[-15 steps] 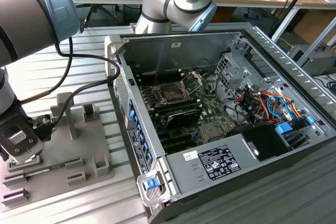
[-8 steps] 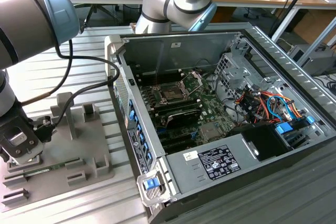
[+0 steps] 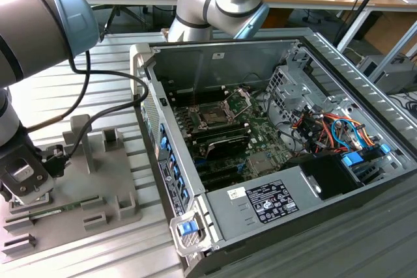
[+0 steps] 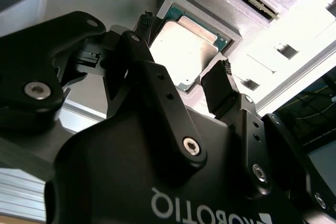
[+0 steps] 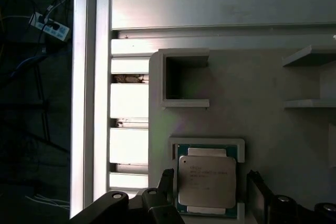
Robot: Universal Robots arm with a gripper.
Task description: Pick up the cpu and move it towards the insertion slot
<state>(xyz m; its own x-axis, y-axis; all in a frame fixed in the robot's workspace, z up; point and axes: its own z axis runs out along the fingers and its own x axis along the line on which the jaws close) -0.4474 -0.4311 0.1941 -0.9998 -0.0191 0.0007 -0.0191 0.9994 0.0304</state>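
**Spotter:** What room did you have around the part?

**Operator:** The cpu lay flat in its rimmed recess on the grey tray. In the exterior view the tray sat at about 8 o'clock, on the slotted table. Upright tray blocks stood near the gripper. From the gripper, the insertion slot lay toward 2 o'clock, well apart. The near wall of the open computer case stood between them. The slot's retention bracket was tilted up.

**Spotter:** And the arm's pose?

**Operator:** The arm reached in from 10 o'clock and its wrist pointed down at the tray. I saw the jaws spread wide and gripping nothing. In both wrist views the two fingers stood on opposite sides of the chip, just outside the recess rim.

**Spotter:** What could you not make out?

**Operator:** In the exterior view the gripper's body covered the recess. In the second wrist view glare washed out the chip's lid. The first wrist view cut off the fingers' lower parts, so I couldn't tell how low the pads hung.
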